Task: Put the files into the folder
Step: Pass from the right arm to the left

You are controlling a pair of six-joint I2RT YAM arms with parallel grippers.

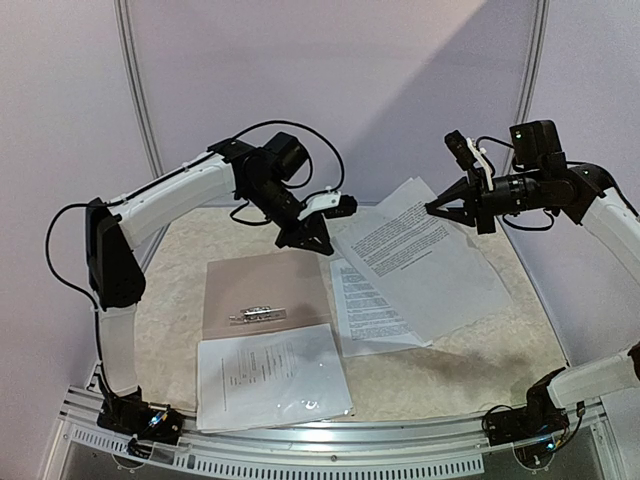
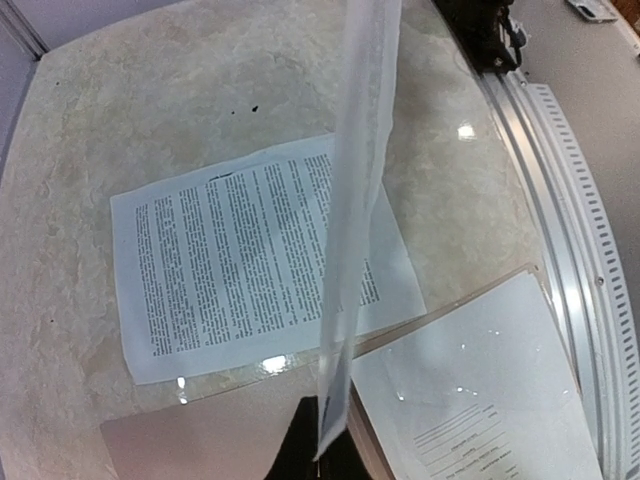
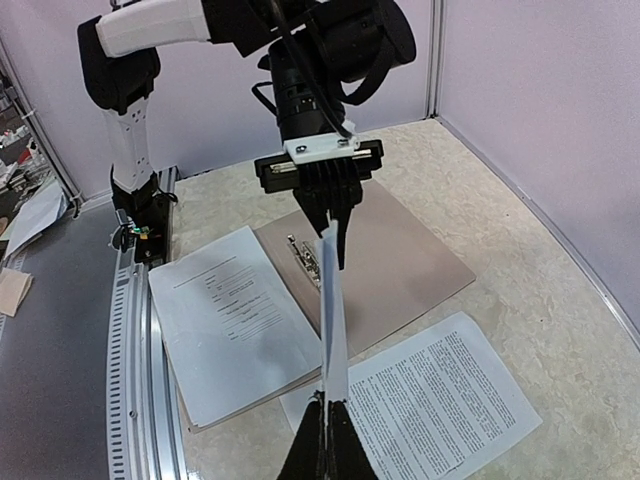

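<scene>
Beige marbled tbl (image 1: 450, 370): open folder (image 1: 260, 285) on left side; printed sheet (image 1: 365, 310) flat just right of it.

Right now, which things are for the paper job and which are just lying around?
For the job: lifted sheet between left gripper and right gripper; flat sheet; sleeved sheet on folder; clip.
Lying about: white scrap, brown scrap, both off the table.

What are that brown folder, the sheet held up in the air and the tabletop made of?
The folder: matte taupe board, probably card or plastic-coated; its clip shines like metal. The held sheet: printed white paper, seemingly in a clear plastic sleeve, its edge translucent. The tabletop: beige veined surface, stone-look, possibly laminate; it reflects light spots.
</scene>
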